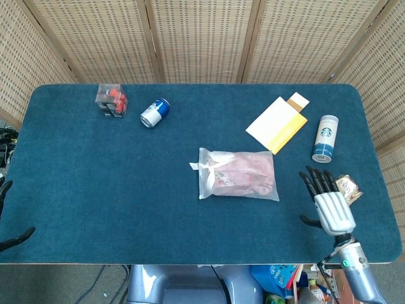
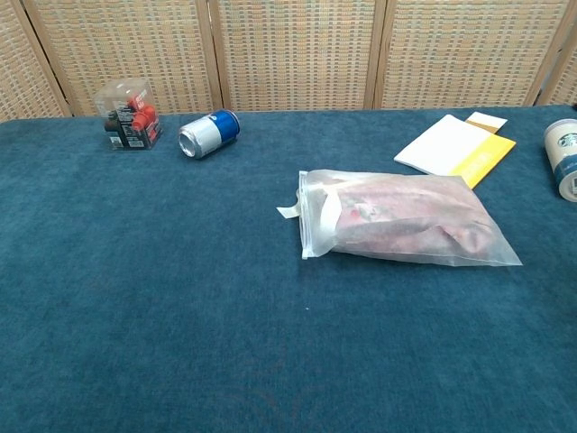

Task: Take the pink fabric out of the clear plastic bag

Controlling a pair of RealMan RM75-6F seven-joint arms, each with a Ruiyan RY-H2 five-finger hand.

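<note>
The clear plastic bag [image 1: 237,175] lies flat in the middle of the blue table, its sealed mouth with a white tab to the left; the chest view shows the bag [image 2: 401,219] too. The pink fabric [image 1: 247,176] fills it, bunched up inside, and the same pink fabric [image 2: 415,221] shows in the chest view. My right hand [image 1: 330,202] hovers to the right of the bag with fingers spread, holding nothing. My left hand [image 1: 6,221] barely shows at the table's left edge, fingers apart and empty. Neither hand shows in the chest view.
A white and yellow envelope [image 1: 276,124] and a Starbucks cup [image 1: 325,139] stand at the back right. A patterned packet [image 1: 348,187] lies just right of my right hand. A lying can [image 1: 155,112] and a clear box with red contents [image 1: 111,100] sit at the back left.
</note>
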